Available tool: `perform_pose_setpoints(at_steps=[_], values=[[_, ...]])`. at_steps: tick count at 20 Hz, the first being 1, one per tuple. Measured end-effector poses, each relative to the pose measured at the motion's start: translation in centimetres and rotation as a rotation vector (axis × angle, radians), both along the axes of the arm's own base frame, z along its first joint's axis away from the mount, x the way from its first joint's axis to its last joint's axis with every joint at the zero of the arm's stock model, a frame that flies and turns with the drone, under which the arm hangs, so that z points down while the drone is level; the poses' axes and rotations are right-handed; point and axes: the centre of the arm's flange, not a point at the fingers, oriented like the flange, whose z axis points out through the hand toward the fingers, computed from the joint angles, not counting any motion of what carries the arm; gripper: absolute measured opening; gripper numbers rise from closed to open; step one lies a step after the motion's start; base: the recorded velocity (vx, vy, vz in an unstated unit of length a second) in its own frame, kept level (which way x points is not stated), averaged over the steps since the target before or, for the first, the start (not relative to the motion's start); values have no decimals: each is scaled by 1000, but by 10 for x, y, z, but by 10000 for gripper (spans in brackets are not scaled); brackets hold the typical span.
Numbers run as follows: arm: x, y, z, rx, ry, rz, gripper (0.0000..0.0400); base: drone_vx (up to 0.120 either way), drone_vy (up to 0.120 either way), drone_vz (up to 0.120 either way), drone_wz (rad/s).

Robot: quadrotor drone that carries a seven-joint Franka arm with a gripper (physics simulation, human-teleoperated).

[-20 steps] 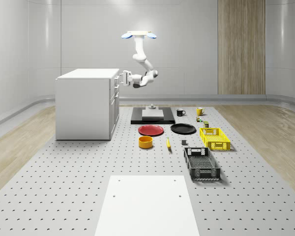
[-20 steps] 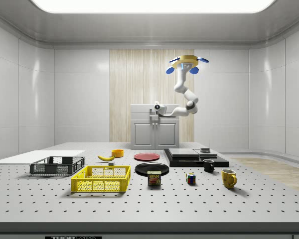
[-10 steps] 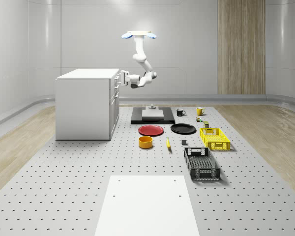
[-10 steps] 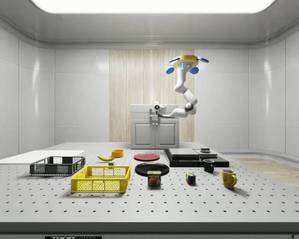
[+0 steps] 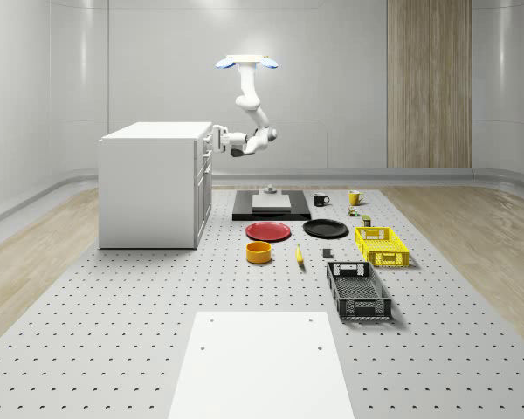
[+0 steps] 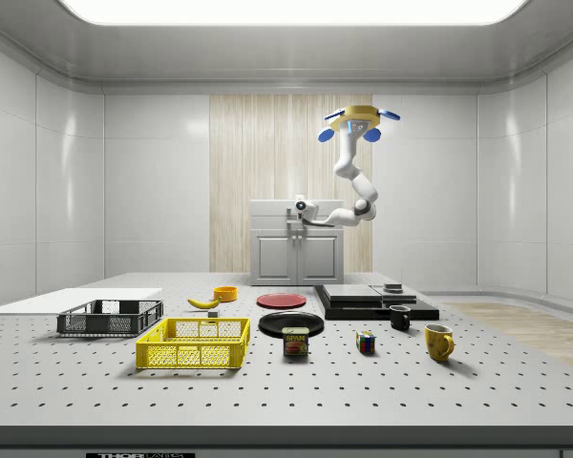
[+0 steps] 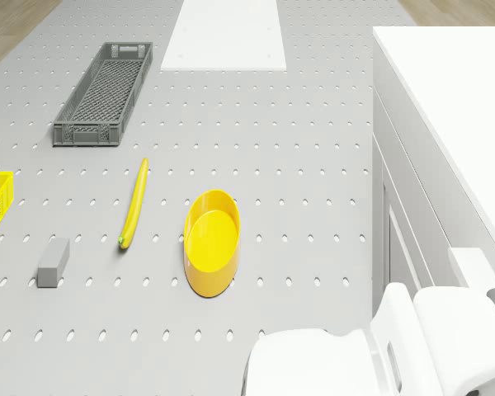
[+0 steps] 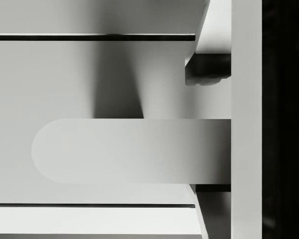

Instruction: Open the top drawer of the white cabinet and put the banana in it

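Moved closer: pincer [image 5: 215, 137] now at top drawer [image 5: 204, 145] front of white cabinet [image 5: 150, 183]; opening indeterminate. Hovering beside cabinet; banana [image 7: 134, 202] on worktop [image 7: 256, 157].

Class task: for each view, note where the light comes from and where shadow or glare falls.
Side view: a bright ceiling panel lights the room. Whole-scene view: soft vertical glare streaks the wall. Drone view: the yellow bowl casts hardly any shadow. Wrist view: the drawer handle has a dark shadow above it on the drawer front.
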Motion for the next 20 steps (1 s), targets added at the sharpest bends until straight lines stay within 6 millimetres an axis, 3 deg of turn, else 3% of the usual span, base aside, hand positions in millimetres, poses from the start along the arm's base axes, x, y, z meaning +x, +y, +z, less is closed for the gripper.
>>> perform_pose_setpoints(at_steps=[1,2,6,9,10,12,15,16,20], values=[[-1,-1,6,-16,41,4,238,0,0,0,0],[-2,-2,8,-24,30,5,249,0,0,0,0],[0,-2,-1,-10,-11,3,178,0,0,0,0],[0,-10,0,-14,12,3,177,0,0,0,0],[2,-13,-9,-8,-27,2,160,0,0,0,0],[1,-21,-6,-5,-18,1,139,0,0,0,0],[2,-32,-12,-4,-30,0,151,0,0,0,0],[3,-37,-14,-16,-16,2,195,0,0,0,0],[1,-56,-7,-7,-2,1,138,0,0,0,0]])
